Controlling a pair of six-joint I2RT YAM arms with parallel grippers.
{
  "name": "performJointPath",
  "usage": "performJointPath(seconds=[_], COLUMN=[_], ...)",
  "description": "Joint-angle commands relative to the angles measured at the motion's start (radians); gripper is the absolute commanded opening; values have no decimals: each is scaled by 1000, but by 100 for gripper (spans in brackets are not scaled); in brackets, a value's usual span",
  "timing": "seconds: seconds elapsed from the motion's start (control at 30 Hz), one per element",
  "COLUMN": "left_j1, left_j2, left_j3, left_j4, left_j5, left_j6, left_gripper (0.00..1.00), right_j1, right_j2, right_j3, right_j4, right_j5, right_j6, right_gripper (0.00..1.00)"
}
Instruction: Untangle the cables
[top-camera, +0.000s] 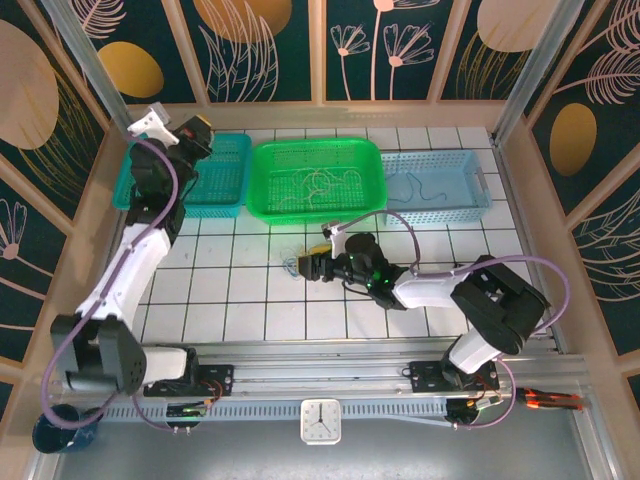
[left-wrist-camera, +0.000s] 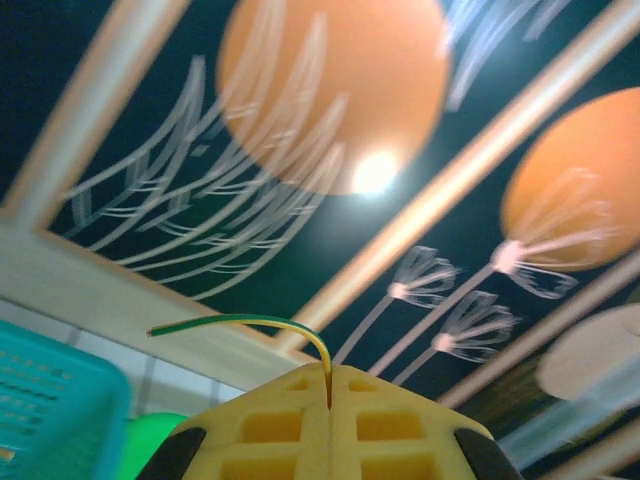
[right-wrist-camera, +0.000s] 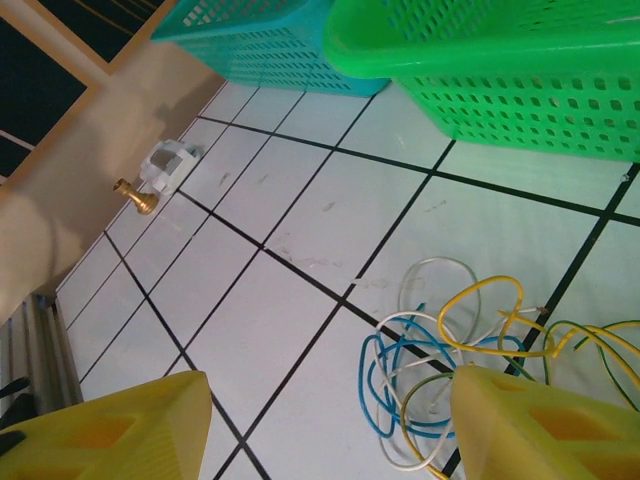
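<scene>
White tiled counter (right-wrist-camera: 250, 300) held the tangled cables (right-wrist-camera: 440, 360) under the right tool (right-wrist-camera: 325, 405), its fingers apart, ready to grab. The left tool (left-wrist-camera: 328, 375) was clamped on one yellow-green cable (left-wrist-camera: 250, 321), kept high, clear of the others.

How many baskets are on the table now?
3: teal basket at the left, green basket in the middle, light blue basket at the right, along the far side.

Dark floral walls (top-camera: 400, 40), white-tiled table (top-camera: 250, 310)
</scene>
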Motion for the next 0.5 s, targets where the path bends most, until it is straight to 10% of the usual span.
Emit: performJointPath(seconds=[0.0, 0.47], left_j1=[59, 153], left_j2=[91, 559], left_j3=[70, 349], left_j4=[-41, -153], left_j5=[3, -27], left_j6=[67, 176], left_gripper=[0, 7], right_j1=[-17, -143], right_j2=[-59, -205], right_j3=[26, -34], right_j4=[-73, -162], right_j5=[-28, -88], right_j6=[-28, 1], right_gripper=[65, 65])
